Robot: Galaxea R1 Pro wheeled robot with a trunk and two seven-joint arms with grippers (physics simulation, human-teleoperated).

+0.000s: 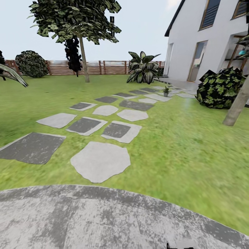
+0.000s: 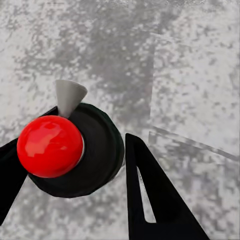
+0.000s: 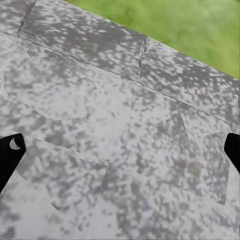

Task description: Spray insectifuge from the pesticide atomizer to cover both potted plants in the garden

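Fingers (image 2: 150, 200) of the left gripper (image 2: 70, 170) clench the pesticide atomizer (image 2: 75, 150)'s rigid black body, probably light; right fingers (image 3: 10, 155) released.

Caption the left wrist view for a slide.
Left gripper holds the atomizer over grey patio paving.

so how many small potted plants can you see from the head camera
1: a small potted plant on the far stepping stones near the house. The second may be hidden or out of frame.
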